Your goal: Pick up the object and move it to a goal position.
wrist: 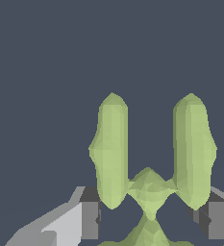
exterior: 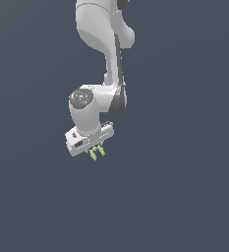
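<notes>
gripper (exterior: 97,150): clenched on the yellow-green object (exterior: 97,152) | object: two prongs poke out below the fingers (wrist: 89,218) | surface: plain dark grey, no desk edges visible

No text, label, brand, number or sign can be read in either view. The gripper (exterior: 97,150) housing shows small dark marks, possibly only recesses, too coarse to read as characters.
</notes>
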Tool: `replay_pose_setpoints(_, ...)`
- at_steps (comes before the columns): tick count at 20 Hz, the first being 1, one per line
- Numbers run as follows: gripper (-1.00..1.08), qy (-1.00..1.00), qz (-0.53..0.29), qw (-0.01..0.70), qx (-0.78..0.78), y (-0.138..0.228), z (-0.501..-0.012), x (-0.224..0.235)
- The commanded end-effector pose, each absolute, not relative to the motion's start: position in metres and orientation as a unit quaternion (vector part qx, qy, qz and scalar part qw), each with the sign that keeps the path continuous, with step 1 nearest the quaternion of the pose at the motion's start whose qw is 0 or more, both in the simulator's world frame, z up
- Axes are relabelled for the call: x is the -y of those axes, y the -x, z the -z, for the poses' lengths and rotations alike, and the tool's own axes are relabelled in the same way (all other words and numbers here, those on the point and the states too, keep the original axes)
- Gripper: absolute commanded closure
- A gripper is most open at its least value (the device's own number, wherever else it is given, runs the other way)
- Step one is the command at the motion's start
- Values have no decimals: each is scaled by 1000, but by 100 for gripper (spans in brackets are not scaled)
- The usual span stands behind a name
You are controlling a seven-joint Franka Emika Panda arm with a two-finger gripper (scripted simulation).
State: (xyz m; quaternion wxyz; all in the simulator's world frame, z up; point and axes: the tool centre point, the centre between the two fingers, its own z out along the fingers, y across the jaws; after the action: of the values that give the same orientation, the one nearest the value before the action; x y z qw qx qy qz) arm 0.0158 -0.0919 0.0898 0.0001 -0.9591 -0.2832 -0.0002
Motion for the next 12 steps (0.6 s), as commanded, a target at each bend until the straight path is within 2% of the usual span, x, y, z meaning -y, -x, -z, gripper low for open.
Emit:
replay_pose_setpoints(1, 108, 959, 0, 0, 284, -14, -105, 121)
replay_pose_setpoints(7, 108, 959, 0, 0, 284, -12, -136, 181)
replay_pose_setpoints(12, 108, 959, 0, 0, 284, -13, -152, 211)
